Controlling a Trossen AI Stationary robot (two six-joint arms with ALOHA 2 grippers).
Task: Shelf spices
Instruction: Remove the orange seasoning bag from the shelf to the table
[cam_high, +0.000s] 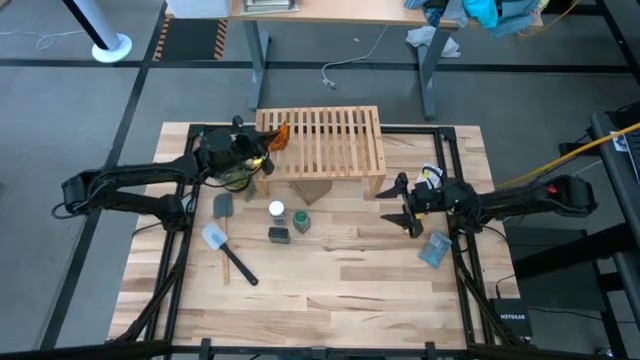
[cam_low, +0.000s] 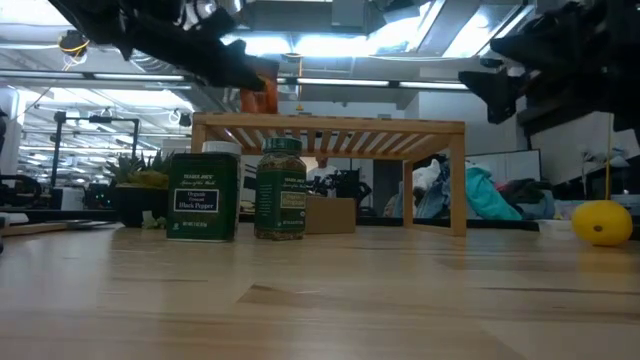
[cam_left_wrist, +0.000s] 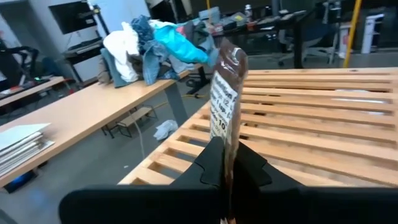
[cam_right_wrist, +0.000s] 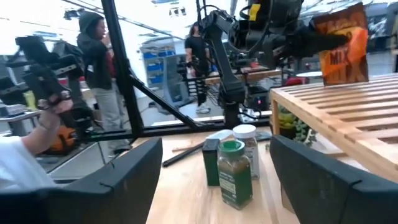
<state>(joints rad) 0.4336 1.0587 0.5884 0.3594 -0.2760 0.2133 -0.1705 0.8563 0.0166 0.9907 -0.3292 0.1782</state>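
The left gripper holds a packet over the shelf, three jars in front.

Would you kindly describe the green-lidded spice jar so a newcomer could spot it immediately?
Find the wooden shelf; three containers cluster on the table just in front of it. The green-lidded jar stands there, beside a white-capped jar and a dark tin. Only it has a green lid.

orange packet – light-wood slatted shelf | green-lidded jar | yellow lemon
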